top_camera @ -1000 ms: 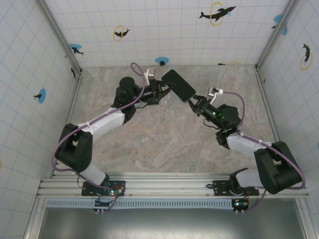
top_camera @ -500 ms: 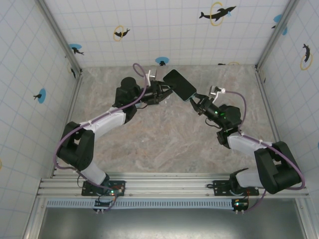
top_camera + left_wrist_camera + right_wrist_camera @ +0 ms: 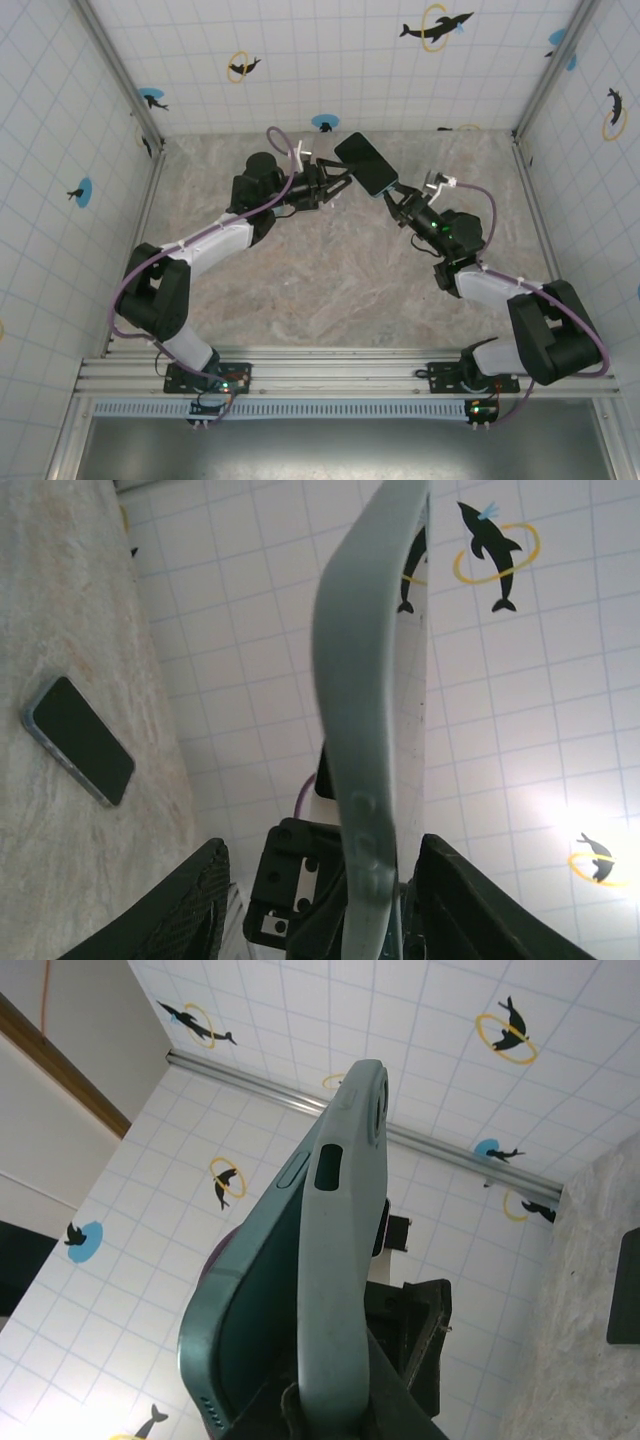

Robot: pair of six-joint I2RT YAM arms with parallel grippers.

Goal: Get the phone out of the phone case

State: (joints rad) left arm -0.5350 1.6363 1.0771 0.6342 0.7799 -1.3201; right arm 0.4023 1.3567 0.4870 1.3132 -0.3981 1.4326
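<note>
Entry, largest first: the marbled tabletop is carrying the whole arrangement inside its tiled walls. The left arm is reaching from the lower left of the top view up toward the upper centre. The right arm is reaching in from the lower right, so both are meeting at one spot near the back wall. The phone case is being held aloft there, tilted with its dark face upward, probably so that it is staying clear of the surface while being worked. In the left wrist view its grey-green side wall is running up the middle of the frame, looking thin and bowed, which suggests an empty shell, though this is a judgement. The phone, dark with a pale rim and seemingly bare, is lying flat on the tabletop at the left of that view. Another dark slab is showing at the right edge of the right wrist view. By that reading the phone is already lying out of its case. The right end effector is clenching the case's lower end and carrying it alone. The left end effector is standing released, with its fingers flanking the case wall and gaps showing on both sides.
</note>
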